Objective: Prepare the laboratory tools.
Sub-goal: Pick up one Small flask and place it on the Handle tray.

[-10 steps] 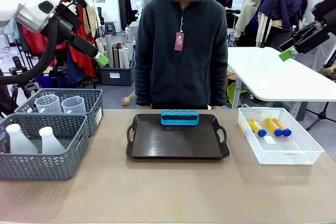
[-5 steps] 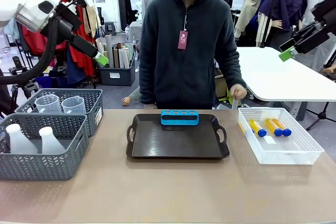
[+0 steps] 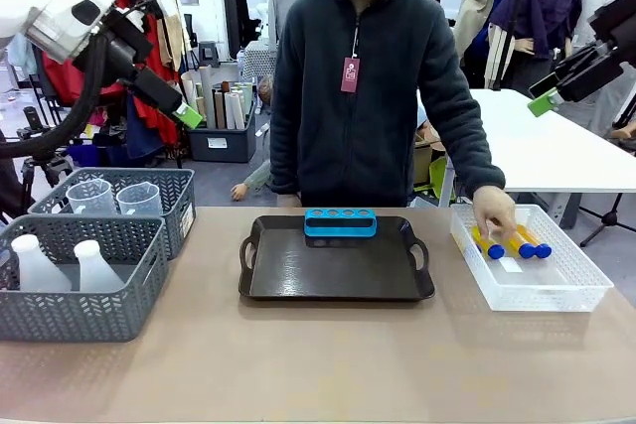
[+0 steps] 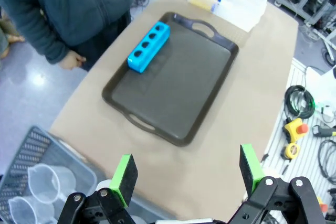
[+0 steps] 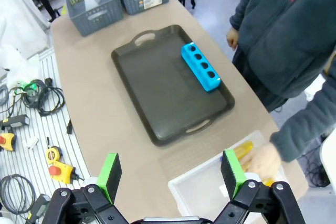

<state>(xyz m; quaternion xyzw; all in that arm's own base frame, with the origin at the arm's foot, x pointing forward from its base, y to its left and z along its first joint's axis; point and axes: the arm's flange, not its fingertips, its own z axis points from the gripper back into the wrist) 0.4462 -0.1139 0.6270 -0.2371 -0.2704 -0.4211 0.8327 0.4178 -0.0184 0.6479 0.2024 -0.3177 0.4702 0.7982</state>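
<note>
The blue four-hole rack (image 3: 340, 222) stands at the far edge of the dark tray (image 3: 328, 270). Amber tubes with blue caps (image 3: 521, 241) lie in a white basket (image 3: 556, 295) at the right, and the person's hand (image 3: 494, 213) rests on them. Two white conical flasks (image 3: 35, 263) sit in the near grey basket (image 3: 79, 315), and two clear beakers (image 3: 91, 196) in the basket behind it. My left gripper (image 3: 184, 111) hangs open, high at the left. My right gripper (image 3: 545, 98) is open, high at the right. From the wrists I see the rack (image 4: 149, 46) (image 5: 200, 67) far below open fingers (image 4: 124, 174) (image 5: 109, 174).
A person stands at the far side, behind the tray (image 4: 173, 77). Bare tabletop lies in front of the tray (image 5: 157, 87) and between the baskets. Cables and tools lie on a white ribbed surface beside the table in both wrist views.
The person's arm has swung out from their side and the hand has gone down into the white basket onto the tubes. Both arms stay where they were.
</note>
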